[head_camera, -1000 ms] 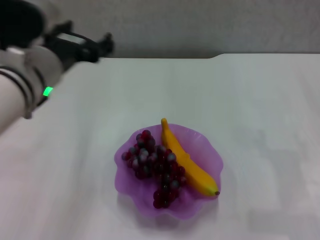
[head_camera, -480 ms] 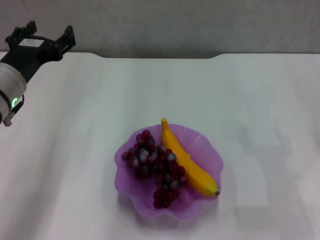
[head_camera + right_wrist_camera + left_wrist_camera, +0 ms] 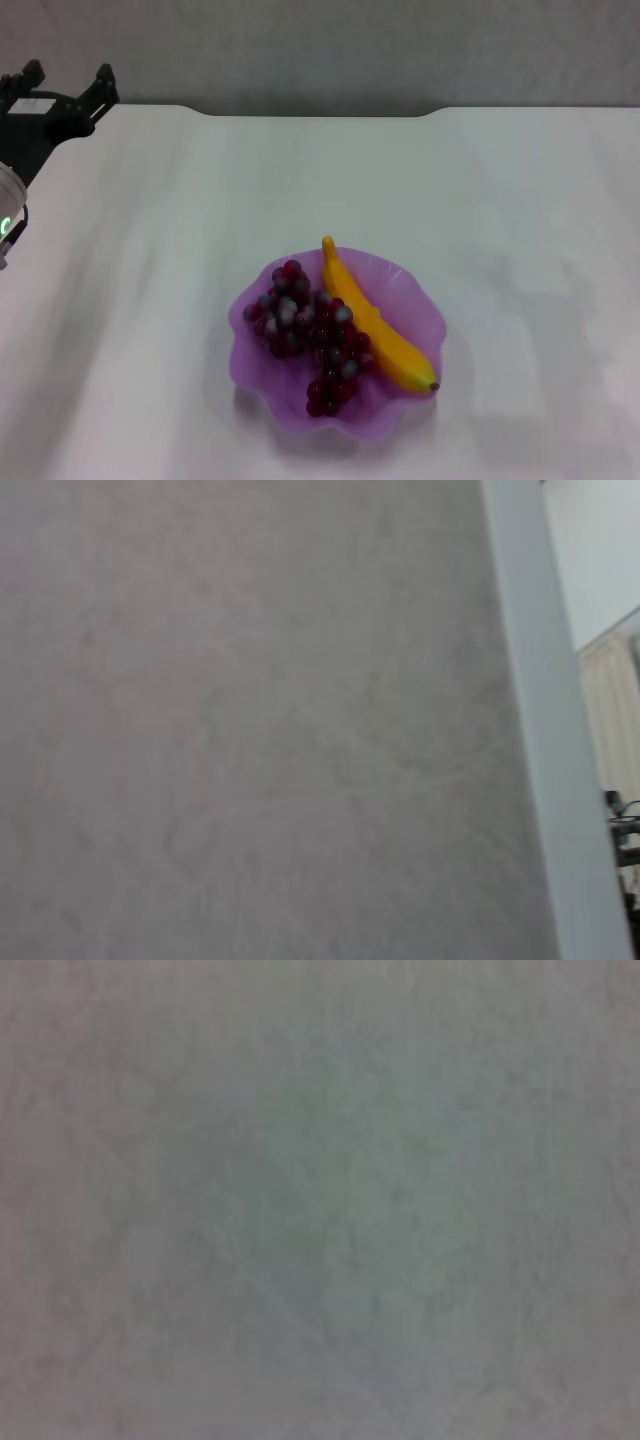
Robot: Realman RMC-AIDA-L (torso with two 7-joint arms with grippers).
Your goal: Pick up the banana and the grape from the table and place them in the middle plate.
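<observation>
In the head view the purple scalloped plate sits on the white table, near the front middle. The yellow banana lies inside it along its right side, dark tip toward the front. The bunch of dark red-purple grapes lies inside the plate to the banana's left, touching it. My left gripper is open and empty at the far left, raised near the table's back edge, well away from the plate. The right gripper is out of view. Both wrist views show a blank grey surface, the right one also a pale edge and the room beyond at its right side.
The table's far edge has a notch at the back middle, with a grey wall behind it. My left arm leaves the view at the left edge.
My left arm has pulled back to the left and away from the table's middle, so less of it shows. The banana, grapes and plate have not moved.
</observation>
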